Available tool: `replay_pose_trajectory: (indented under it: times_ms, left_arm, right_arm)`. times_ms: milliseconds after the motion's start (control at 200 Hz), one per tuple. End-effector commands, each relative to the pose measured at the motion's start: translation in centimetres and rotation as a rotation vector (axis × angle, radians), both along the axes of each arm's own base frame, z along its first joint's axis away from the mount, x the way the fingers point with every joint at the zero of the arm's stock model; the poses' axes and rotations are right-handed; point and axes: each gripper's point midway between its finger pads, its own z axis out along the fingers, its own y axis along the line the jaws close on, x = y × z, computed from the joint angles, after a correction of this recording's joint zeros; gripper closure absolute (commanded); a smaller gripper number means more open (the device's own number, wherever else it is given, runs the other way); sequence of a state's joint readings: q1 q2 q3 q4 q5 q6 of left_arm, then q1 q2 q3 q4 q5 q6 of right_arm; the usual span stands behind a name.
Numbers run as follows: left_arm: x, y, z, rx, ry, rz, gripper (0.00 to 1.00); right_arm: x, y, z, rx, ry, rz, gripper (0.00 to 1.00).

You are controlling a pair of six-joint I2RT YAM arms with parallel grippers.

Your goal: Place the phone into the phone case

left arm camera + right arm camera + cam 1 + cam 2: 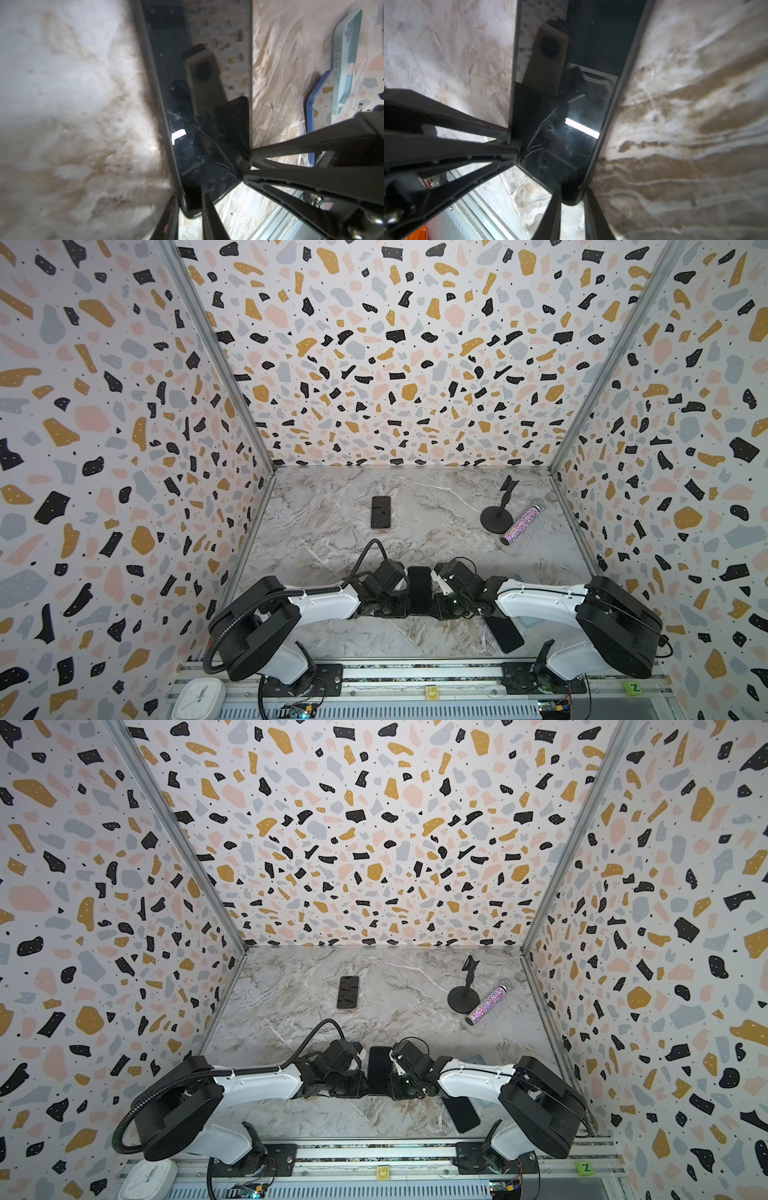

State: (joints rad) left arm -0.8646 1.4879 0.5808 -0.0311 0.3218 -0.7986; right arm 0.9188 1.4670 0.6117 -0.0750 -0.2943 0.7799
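phone (419, 591) black | phone case (345, 62) pale teal | table (415, 506) grey marble

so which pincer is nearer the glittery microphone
Right. The right pincer holds the phone by the edge facing the glittery microphone, which lies farther back, to its right; the left pincer holds the opposite edge, farther away.
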Motion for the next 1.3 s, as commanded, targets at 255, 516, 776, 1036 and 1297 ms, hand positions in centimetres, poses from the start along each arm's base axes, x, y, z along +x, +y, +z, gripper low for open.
replay_pose_trajectory:
  times_ms: [255,516,776,1036,1297]
  left_arm:
    - [-1.9,0.7,-2.1,0.056,0.055,-0.039,0.91]
    - [2.1,1.0,2.6,0.092,-0.070,-0.003,0.51]
    - [6.1,1.1,5.3,0.268,-0.196,0.087,0.06]
    - [7.2,-0.2,4.1,0.439,-0.199,0.130,0.00]
    - [5.6,-3.4,2.5,0.501,-0.157,0.098,0.00]
  right_arm:
    - [-0.1,0.9,0.1,0.005,-0.009,0.034,0.88]
    - [2.6,-0.1,5.0,0.056,-0.125,0.008,0.75]
    - [6.1,-5.2,7.4,0.019,-0.265,-0.113,0.54]
    - [6.3,-8.8,9.4,0.102,-0.368,-0.175,0.41]
    - [5.6,-9.3,7.7,0.098,-0.350,-0.153,0.02]
